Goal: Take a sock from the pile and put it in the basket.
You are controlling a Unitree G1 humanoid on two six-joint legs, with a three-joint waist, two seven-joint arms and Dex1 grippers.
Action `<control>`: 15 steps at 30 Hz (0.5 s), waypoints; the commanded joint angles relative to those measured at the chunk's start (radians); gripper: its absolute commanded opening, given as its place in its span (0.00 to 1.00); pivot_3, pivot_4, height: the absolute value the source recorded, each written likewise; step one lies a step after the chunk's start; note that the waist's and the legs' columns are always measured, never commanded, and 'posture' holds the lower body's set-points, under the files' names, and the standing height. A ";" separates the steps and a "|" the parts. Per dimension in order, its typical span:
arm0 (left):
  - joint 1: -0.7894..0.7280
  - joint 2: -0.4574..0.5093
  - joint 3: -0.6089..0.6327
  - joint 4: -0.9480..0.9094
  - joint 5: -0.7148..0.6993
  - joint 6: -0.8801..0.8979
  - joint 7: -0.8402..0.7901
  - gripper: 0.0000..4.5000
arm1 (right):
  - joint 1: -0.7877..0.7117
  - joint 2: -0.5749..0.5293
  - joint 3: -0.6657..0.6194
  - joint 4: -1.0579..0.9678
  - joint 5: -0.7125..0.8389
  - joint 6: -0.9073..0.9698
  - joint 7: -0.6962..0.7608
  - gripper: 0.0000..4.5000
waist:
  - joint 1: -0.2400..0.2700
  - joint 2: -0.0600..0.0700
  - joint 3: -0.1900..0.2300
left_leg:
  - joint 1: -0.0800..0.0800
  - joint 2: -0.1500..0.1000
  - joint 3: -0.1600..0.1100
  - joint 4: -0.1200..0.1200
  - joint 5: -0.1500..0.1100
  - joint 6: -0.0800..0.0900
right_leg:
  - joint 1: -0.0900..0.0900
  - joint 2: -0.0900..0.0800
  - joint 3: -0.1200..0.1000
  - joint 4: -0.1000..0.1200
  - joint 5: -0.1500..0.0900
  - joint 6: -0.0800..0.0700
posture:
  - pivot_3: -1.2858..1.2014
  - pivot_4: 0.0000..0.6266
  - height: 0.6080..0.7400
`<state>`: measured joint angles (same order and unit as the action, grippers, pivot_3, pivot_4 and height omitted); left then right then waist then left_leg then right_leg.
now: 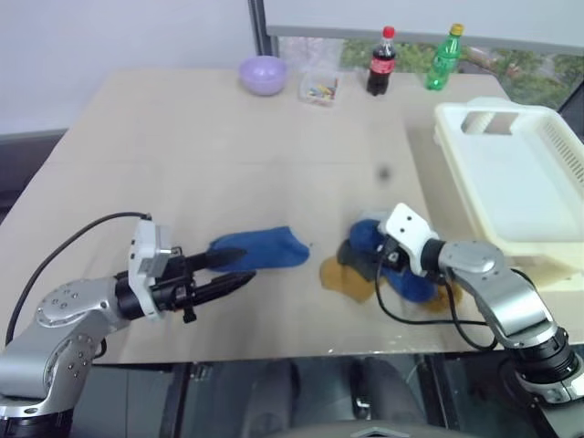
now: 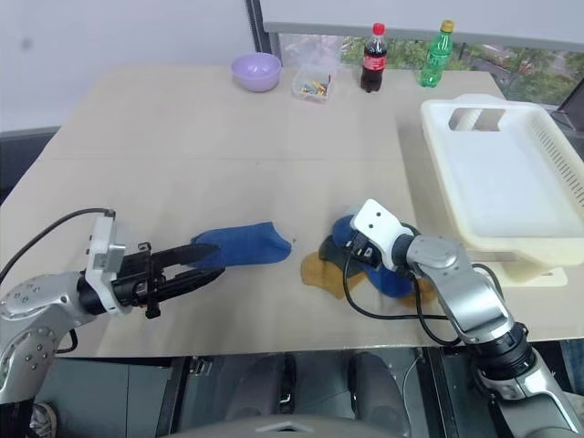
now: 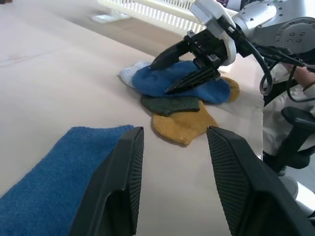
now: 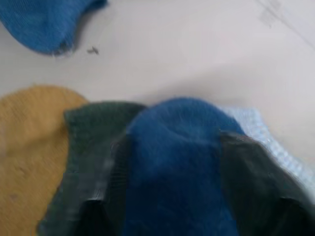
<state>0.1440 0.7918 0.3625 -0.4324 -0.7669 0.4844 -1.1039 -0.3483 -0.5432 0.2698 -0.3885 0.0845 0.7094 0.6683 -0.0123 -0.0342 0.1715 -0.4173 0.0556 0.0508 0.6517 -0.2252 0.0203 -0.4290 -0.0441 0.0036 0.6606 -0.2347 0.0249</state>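
Closing on the top blue sock (image 3: 179, 81), the right end effector (image 3: 170, 73) straddles it, fingers partly shut.
Risk: the dark green sock (image 3: 170, 104) drags along from the pile (image 1: 388, 269); the basket (image 1: 511, 182) sits beyond. Left end effector (image 3: 172, 182) open, empty, beside a stray blue sock (image 1: 260, 248) on the surface (image 1: 228, 155).

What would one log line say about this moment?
right pincer: straddling blue sock on pile | left pincer: open, beside separate blue sock | basket: no sock inside
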 commanded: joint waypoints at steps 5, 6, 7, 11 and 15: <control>0.028 -0.008 0.037 -0.058 -0.008 -0.033 0.032 0.50 | -0.045 0.004 0.002 0.013 0.002 -0.043 0.014 0.03 | -0.001 0.000 0.000 | 0.000 0.000 0.000 0.000 0.000 0.000 | 0.000 0.000 0.000 0.000 0.000 0.000 | 0.52 0.24 1.00; 0.031 -0.009 0.038 -0.058 -0.008 -0.035 0.033 0.50 | -0.047 0.003 0.002 0.010 0.006 -0.043 0.017 0.03 | -0.001 0.000 0.000 | 0.000 0.000 0.000 0.000 0.000 0.000 | 0.000 0.000 0.000 0.000 0.000 0.000 | 0.52 0.24 1.00; 0.035 -0.010 0.039 -0.060 -0.008 -0.036 0.034 0.50 | -0.047 0.001 0.002 0.007 0.008 -0.044 0.021 0.03 | -0.001 0.000 0.000 | 0.000 0.000 0.000 0.000 0.000 0.000 | 0.000 0.000 0.000 0.000 0.000 0.000 | 0.52 0.24 1.00; 0.049 -0.018 0.044 -0.070 -0.009 -0.039 0.045 0.50 | -0.060 0.007 0.008 0.010 0.004 -0.080 0.033 0.03 | -0.001 0.000 0.000 | 0.000 0.000 0.000 0.000 0.000 0.000 | 0.000 0.000 0.000 0.000 0.000 0.000 | 0.52 0.24 1.00; 0.059 -0.027 0.048 -0.075 -0.007 -0.043 0.059 0.50 | -0.115 0.046 0.035 0.057 -0.001 -0.137 0.043 0.03 | -0.002 0.000 0.000 | 0.000 0.000 0.000 0.000 0.000 0.000 | 0.000 0.000 0.000 0.000 0.000 0.000 | 0.52 0.24 1.00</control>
<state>0.2008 0.7675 0.3840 -0.4712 -0.7673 0.4643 -1.0483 -0.4335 -0.5062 0.3011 -0.3386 0.0869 0.6099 0.7058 -0.0141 -0.0342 0.1716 -0.4168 0.0560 0.0509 0.6517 -0.2251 0.0203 -0.4290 -0.0436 0.0036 0.6610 -0.2346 0.0247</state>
